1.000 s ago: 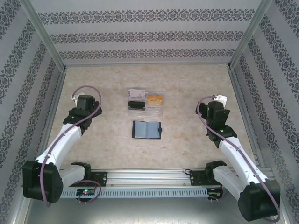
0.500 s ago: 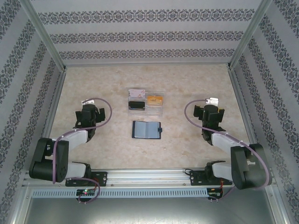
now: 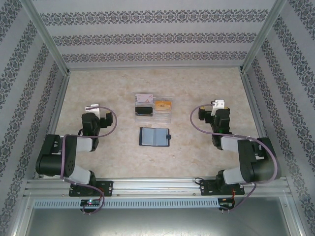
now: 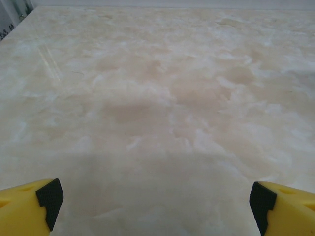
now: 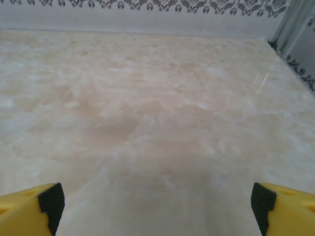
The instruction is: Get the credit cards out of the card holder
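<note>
The card holder (image 3: pixel 154 137) lies open and flat at the middle of the table, dark navy with grey-blue inner pockets and its small tab on the right. Whether any card sits in its pockets I cannot tell. Just behind it an orange credit card (image 3: pixel 163 104) and a pale one (image 3: pixel 144 97) lie in a clear plastic box (image 3: pixel 153 117). My left gripper (image 3: pixel 95 115) (image 4: pixel 157 209) hangs open low over bare table, left of the holder. My right gripper (image 3: pixel 212 112) (image 5: pixel 157 209) is open too, to the holder's right, nothing between its yellow fingers (image 5: pixel 29 209).
Patterned walls with metal posts (image 3: pixel 45 37) close the table on the left, right and far side. An aluminium rail (image 3: pixel 157 186) carrying both arm bases runs along the near edge. Bare marble table lies ahead of both grippers.
Both arms have come down lower over the table, elbows drawn in, and the grippers have shifted slightly toward the centre. Both stay open. The holder and box have not moved.
</note>
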